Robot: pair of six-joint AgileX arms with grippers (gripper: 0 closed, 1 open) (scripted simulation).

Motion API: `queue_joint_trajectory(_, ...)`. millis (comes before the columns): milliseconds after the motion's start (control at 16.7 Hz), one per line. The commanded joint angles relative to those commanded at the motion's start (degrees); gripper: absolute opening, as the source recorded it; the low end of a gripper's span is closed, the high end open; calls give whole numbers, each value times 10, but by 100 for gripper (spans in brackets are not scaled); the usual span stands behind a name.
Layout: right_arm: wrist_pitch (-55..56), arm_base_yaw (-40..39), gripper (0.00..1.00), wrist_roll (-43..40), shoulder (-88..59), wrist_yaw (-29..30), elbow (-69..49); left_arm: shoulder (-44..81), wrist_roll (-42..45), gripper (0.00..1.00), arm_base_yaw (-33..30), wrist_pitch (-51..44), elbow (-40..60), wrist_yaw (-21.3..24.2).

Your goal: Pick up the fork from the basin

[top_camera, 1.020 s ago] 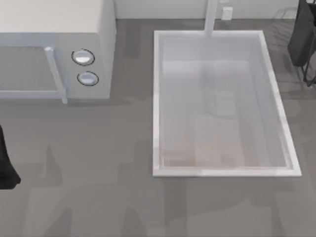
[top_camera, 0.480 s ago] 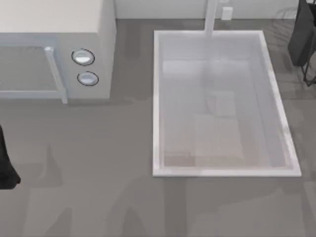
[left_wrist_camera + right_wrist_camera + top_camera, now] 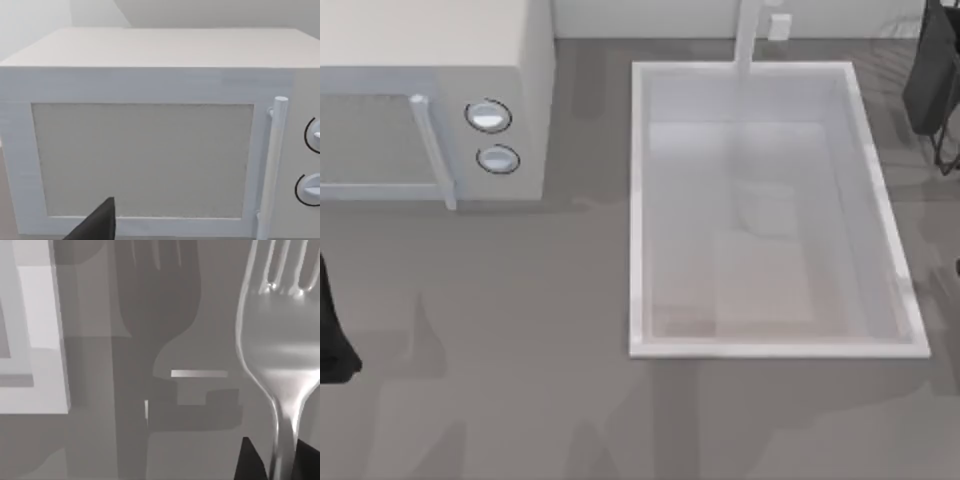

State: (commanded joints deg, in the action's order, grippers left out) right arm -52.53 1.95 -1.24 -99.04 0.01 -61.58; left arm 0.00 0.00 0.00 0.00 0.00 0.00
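Right gripper (image 3: 280, 460) is closed on the fork (image 3: 280, 360): in the right wrist view its two dark fingertips (image 3: 250, 462) sit either side of the slim handle, and the shiny head with its tines rises away from them close to the camera, casting a broad fork-shaped shadow on the grey surface below. A white raised edge, seemingly the rim of the basin (image 3: 47, 360), shows at one side of that view, so the fork hangs clear of the surface and off to the side of the rim rather than lying on the inner floor. From above, the basin (image 3: 638, 210) stands on the right half of the grey worktop (image 3: 520, 350), a pale rectangle with a flat floor carrying only soft reflections, and a white faucet (image 3: 748, 35) rises at its far edge. A dark object with wire parts stands at the top view's right edge, beside the basin's far right corner. On the left side of the worktop sits a white microwave (image 3: 430, 60) with two round knobs (image 3: 488, 116) and a bar handle. My left arm is parked at the left edge of the top view; its wrist view faces the microwave door (image 3: 142, 160), with one dark finger (image 3: 97, 225) at the frame's edge, and I cannot tell whether the left gripper is open or closed.
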Motion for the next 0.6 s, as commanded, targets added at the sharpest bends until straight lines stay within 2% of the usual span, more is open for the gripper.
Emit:
queue_joint_trajectory(60,0,0,0,0,0,0,0,0,0,100,0,0,0,0)
queue_joint_trajectory(600,0,0,68,0,0,0,0,0,0,100,0,0,0,0)
